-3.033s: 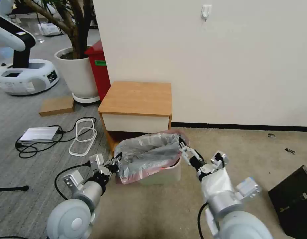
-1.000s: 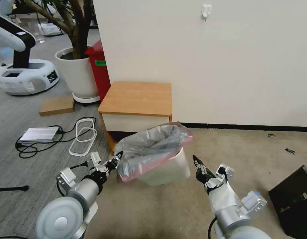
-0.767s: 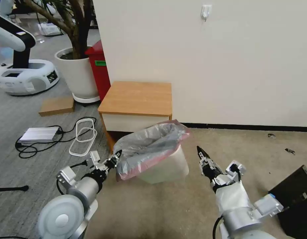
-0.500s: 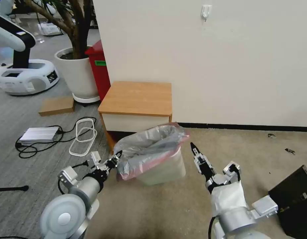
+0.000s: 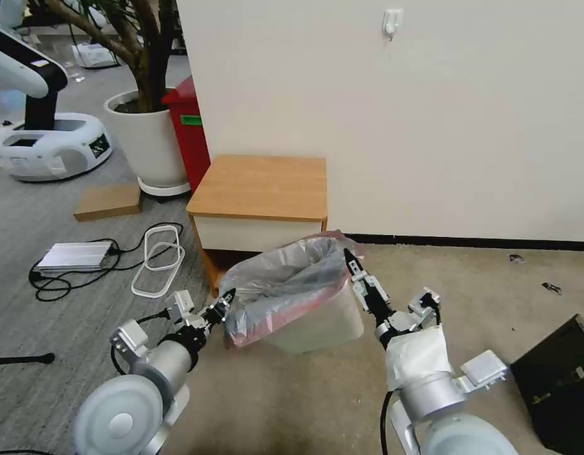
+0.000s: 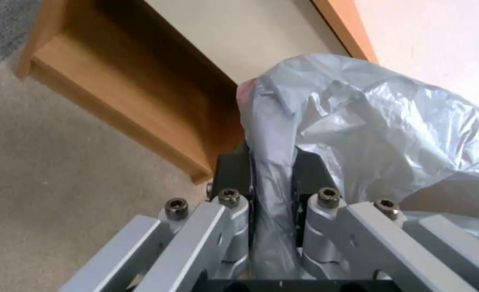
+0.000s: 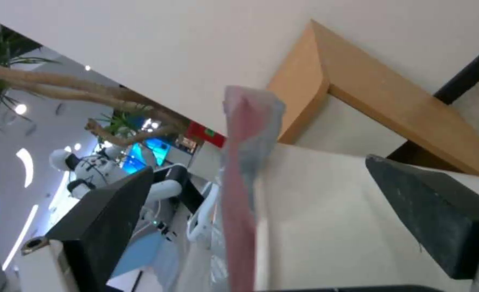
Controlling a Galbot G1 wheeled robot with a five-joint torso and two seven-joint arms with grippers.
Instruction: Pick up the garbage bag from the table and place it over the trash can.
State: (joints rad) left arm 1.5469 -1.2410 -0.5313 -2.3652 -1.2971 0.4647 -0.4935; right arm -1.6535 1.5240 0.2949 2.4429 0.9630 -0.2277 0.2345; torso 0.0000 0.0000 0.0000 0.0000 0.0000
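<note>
The right hand [image 5: 354, 268], fingers apart, is coming back in to straddle the far-right rim of the garbage bag [image 5: 285, 287]. The left hand [image 5: 224, 305] is staying clamped on the bag's near-left edge, draped over the trash can [image 5: 323, 325].

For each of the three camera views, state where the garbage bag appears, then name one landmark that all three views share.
Head view: the garbage bag is low in the centre, draped over the trash can, between the left gripper and the right gripper.
Left wrist view: it fills the right side, a fold pinched between the fingers.
Right wrist view: its pinkish rim hangs in the centre between open fingers.
Shared landmark: the table.
</note>
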